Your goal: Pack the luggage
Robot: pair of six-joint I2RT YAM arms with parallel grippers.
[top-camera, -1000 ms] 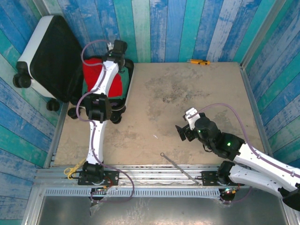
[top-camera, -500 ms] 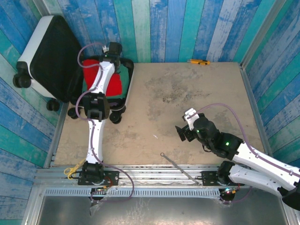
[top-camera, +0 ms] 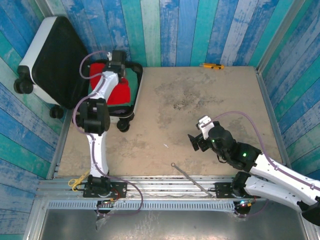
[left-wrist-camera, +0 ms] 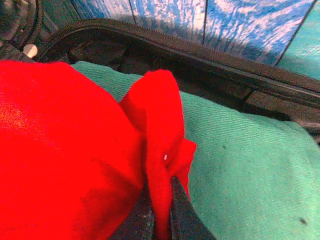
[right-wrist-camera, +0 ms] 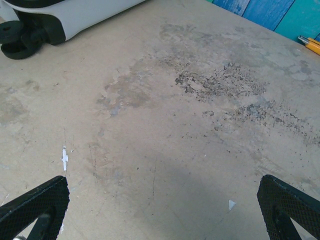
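Pinching only a thin fold of red cloth (left-wrist-camera: 60,150), the left gripper (left-wrist-camera: 161,206) may lose it pulling toward the luggage (left-wrist-camera: 225,65) rim ahead.

Buried in a fold of red cloth (left-wrist-camera: 75,150) up to 2 dark tips: left gripper (left-wrist-camera: 161,217). Cropped at the right wrist view's top-left corner: luggage (right-wrist-camera: 85,15). Cropped at both bottom corners: right gripper (right-wrist-camera: 162,207). Too small to identify: yellow item (top-camera: 212,65) at the surface's (top-camera: 200,115) far edge.

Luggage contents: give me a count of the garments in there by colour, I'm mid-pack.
Red garment: 1
Green garment: 1
Total in the luggage: 2 visible; anything beneath them is hidden.
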